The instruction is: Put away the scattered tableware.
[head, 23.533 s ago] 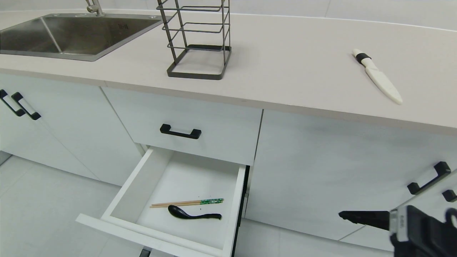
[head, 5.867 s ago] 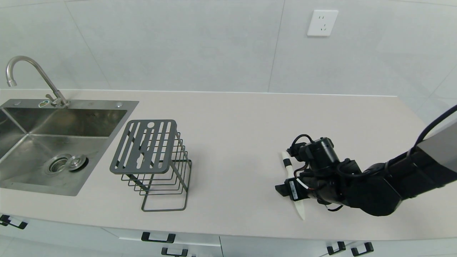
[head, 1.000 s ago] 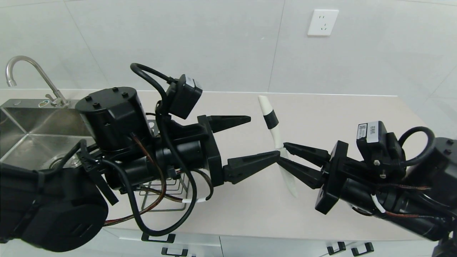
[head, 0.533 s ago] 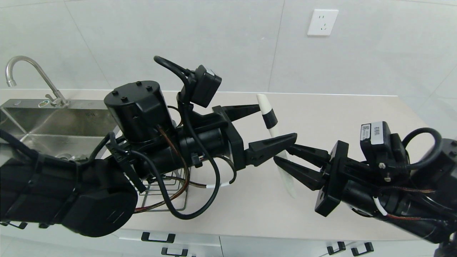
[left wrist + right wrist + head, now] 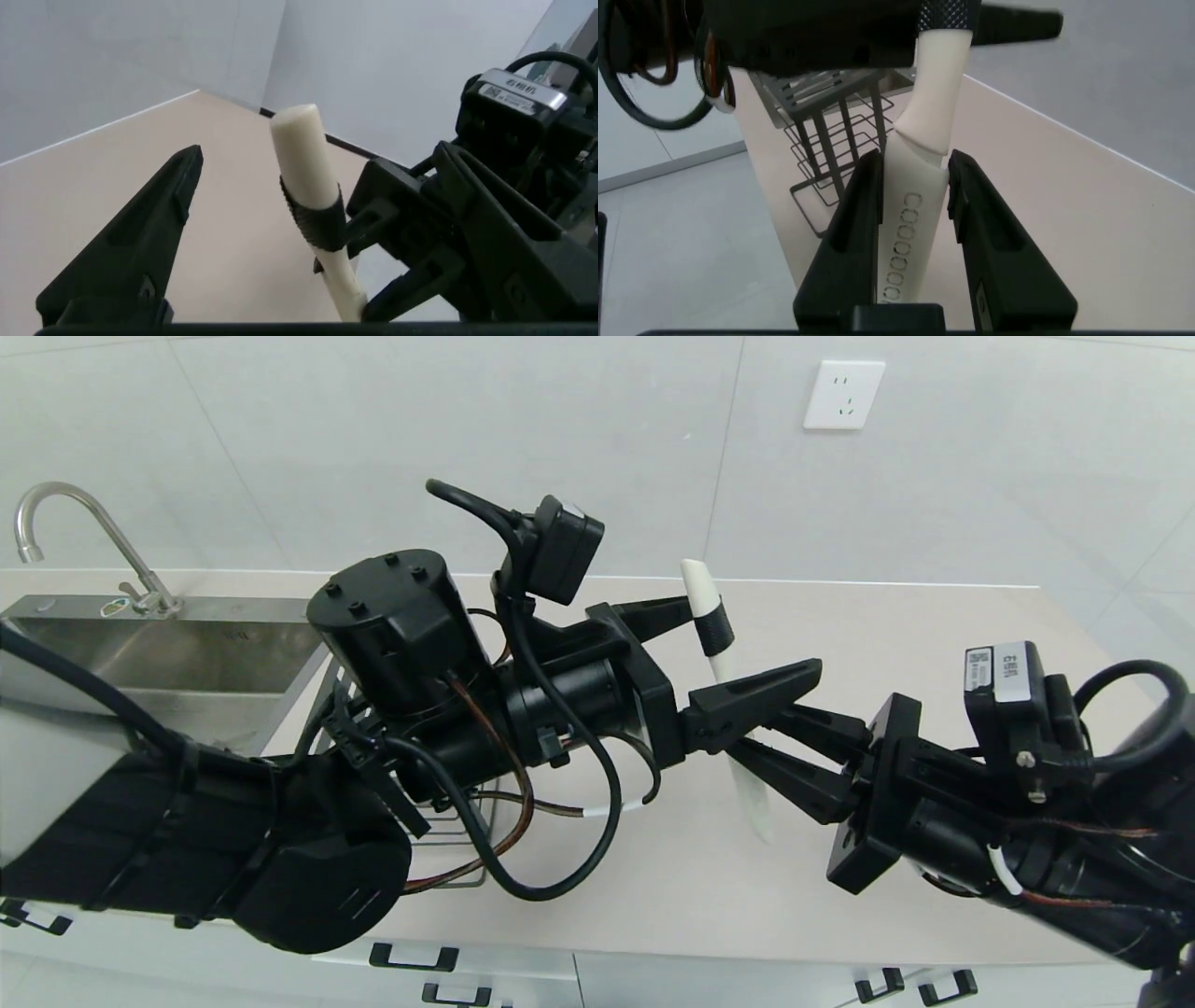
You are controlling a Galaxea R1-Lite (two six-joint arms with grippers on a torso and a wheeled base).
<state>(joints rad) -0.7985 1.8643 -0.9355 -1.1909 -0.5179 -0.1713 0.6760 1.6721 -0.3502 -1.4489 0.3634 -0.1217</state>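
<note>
A white knife (image 5: 752, 795) with a black band on its handle stands nearly upright in the air above the counter. My right gripper (image 5: 750, 739) is shut on its blade part, handle end up. In the right wrist view the pale blade (image 5: 910, 233) sits clamped between both fingers. My left gripper (image 5: 749, 639) is open, one finger on each side of the handle near the black band, not pressing it. The left wrist view has the handle (image 5: 304, 154) beside one left finger (image 5: 154, 224), with the right gripper (image 5: 411, 252) just beyond.
A dark wire rack (image 5: 459, 821) stands on the beige counter (image 5: 934, 635), mostly behind my left arm, and it is also in the right wrist view (image 5: 827, 140). The sink (image 5: 140, 644) and faucet (image 5: 56, 513) are at far left. Black drawer handles (image 5: 411, 954) line the counter front.
My left arm has moved right and up, bringing its open fingers around the knife handle. The right gripper with the knife has shifted slightly up and right.
</note>
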